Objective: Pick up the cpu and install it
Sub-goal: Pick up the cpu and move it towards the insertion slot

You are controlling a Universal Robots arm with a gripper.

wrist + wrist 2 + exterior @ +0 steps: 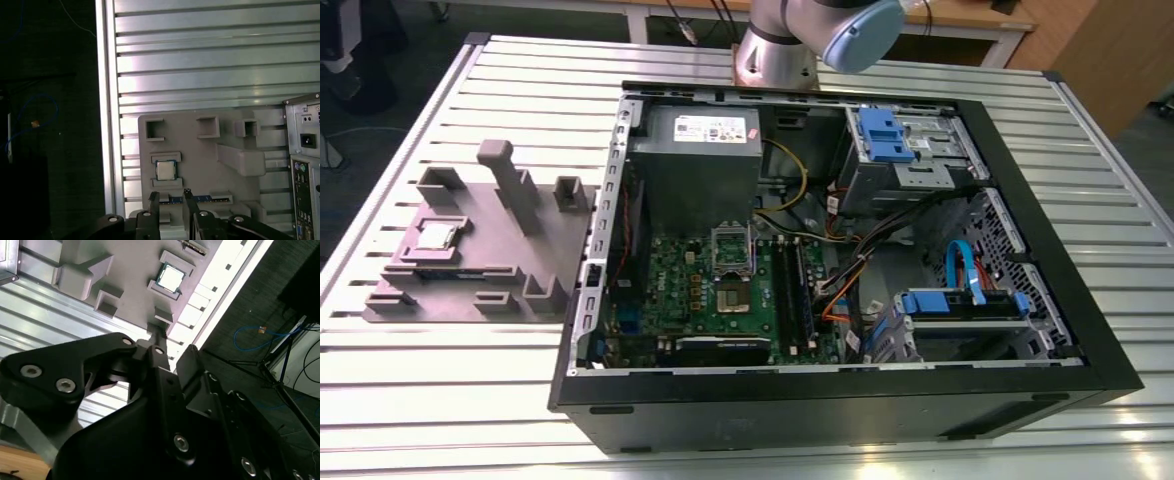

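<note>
Hand (171,194) well apart from cpu (165,170)

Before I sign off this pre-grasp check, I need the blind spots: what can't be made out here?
cpu, first wrist view: too small to tell its orientation.
arm, exterior view: cut off by the picture's upper edge.
grey fixture, first wrist view: one edge hidden behind the gripper, jaws apart.

The cpu (165,170) looks shiny metal, its holder (200,160) matt plastic.
</note>
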